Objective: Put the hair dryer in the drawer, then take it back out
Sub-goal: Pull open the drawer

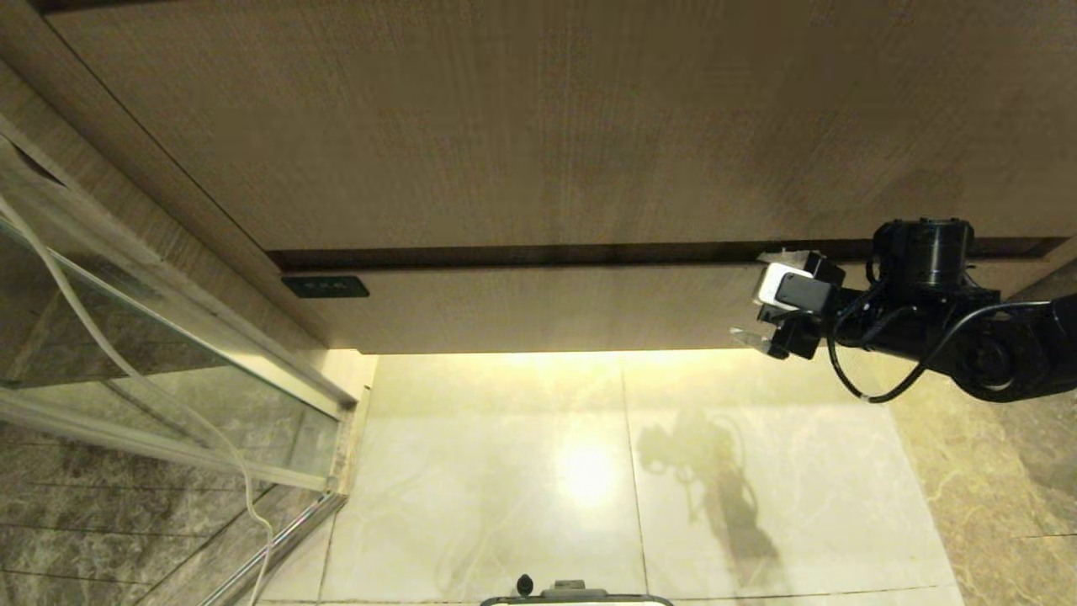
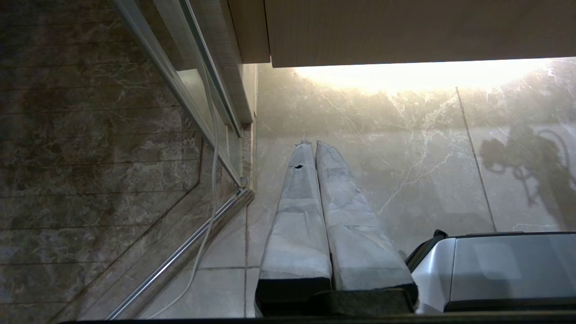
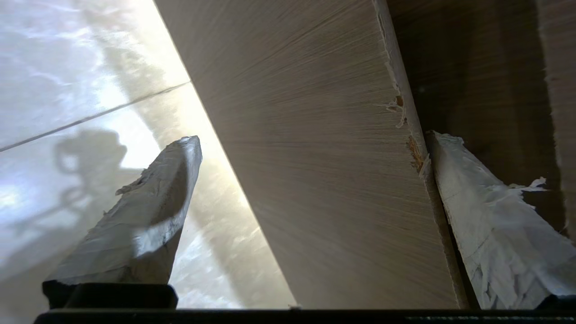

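Right gripper (image 1: 761,296) is at the drawer (image 1: 538,307) front, near its right end, fingers spread wide and holding nothing. In the right wrist view one taped finger (image 3: 490,225) sits in the dark gap above the drawer front's top edge, the other finger (image 3: 148,211) hangs below the front's lower edge, over the floor (image 1: 505,471). So the front panel sits between the two fingers; can't tell whether either finger actually touches the wood, the angle is poor. Drawer looks closed, front roughly flush under the taller wood-grain panel (image 1: 538,126) above it. Chipped edge (image 3: 411,148) on the drawer front just beside the upper finger.

Hair dryer: not in any view.

Left gripper (image 2: 315,211) hangs over the floor tiles well left of the drawer's right end, fingers pressed together, empty. Glass door rail (image 2: 189,252) and a thin white cord (image 1: 109,353) lie left of the drawer.
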`<state>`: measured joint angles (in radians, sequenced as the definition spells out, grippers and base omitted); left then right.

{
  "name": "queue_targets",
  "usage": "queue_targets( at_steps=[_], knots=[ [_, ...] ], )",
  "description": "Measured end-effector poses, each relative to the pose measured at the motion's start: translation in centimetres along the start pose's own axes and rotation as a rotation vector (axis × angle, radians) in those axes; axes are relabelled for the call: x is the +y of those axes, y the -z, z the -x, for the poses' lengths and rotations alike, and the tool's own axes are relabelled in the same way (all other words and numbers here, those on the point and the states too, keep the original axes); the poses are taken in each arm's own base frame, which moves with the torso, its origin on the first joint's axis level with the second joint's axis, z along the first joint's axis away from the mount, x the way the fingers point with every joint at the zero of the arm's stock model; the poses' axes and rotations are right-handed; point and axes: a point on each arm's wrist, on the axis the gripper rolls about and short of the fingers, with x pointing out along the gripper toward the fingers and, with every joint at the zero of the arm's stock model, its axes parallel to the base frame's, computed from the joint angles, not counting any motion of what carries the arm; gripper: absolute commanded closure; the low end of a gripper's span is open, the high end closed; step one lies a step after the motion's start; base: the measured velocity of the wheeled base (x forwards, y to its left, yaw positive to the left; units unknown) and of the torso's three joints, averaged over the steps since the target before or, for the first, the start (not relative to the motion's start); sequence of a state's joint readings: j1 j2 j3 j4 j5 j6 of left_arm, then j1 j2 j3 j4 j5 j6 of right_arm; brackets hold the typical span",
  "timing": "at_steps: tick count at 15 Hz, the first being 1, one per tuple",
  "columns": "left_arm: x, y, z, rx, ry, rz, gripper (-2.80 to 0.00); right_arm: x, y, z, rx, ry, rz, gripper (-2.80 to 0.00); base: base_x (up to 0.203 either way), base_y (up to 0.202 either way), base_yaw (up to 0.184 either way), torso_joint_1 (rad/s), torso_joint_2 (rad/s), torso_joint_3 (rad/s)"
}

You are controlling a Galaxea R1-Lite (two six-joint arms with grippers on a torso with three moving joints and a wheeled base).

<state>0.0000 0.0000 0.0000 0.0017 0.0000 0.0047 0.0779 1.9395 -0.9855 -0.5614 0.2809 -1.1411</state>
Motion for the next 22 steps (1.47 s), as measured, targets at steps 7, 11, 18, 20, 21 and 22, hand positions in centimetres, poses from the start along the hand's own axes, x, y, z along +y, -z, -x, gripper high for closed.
queue_targets(
  at_steps=[7, 11, 18, 20, 21, 22],
  knots=[
    [0.0, 0.0, 0.0, 0.0, 0.0, 0.0, 0.0, 1.6, 0.2, 1.9, 0.073, -0.137, -0.072, -2.8, 0.0, 0.0, 0.0, 0.0, 0.0, 0.0],
    [0.0, 0.0, 0.0, 0.0, 0.0, 0.0, 0.0, 2.8, 0.6, 2.4, 0.085, -0.174, -0.106, -2.8, 0.0, 0.0, 0.0, 0.0, 0.0, 0.0],
    [0.0, 0.0, 0.0, 0.0, 0.0, 0.0, 0.0, 3.0, -0.5, 5.8, 0.063, -0.165, -0.256, -2.8, 0.0, 0.0, 0.0, 0.0, 0.0, 0.0],
    [0.0, 0.0, 0.0, 0.0, 0.0, 0.0, 0.0, 2.9, -1.0, 7.0, 0.074, -0.18, -0.314, -2.8, 0.0, 0.0, 0.0, 0.0, 0.0, 0.0],
    [0.0, 0.0, 0.0, 0.0, 0.0, 0.0, 0.0, 2.8, -1.2, 7.7, 0.083, -0.189, -0.325, -2.8, 0.0, 0.0, 0.0, 0.0, 0.0, 0.0],
    [0.0, 0.0, 0.0, 0.0, 0.0, 0.0, 0.0, 2.6, -1.5, 8.2, 0.087, -0.19, -0.335, -2.8, 0.0, 0.0, 0.0, 0.0, 0.0, 0.0]
  ],
)
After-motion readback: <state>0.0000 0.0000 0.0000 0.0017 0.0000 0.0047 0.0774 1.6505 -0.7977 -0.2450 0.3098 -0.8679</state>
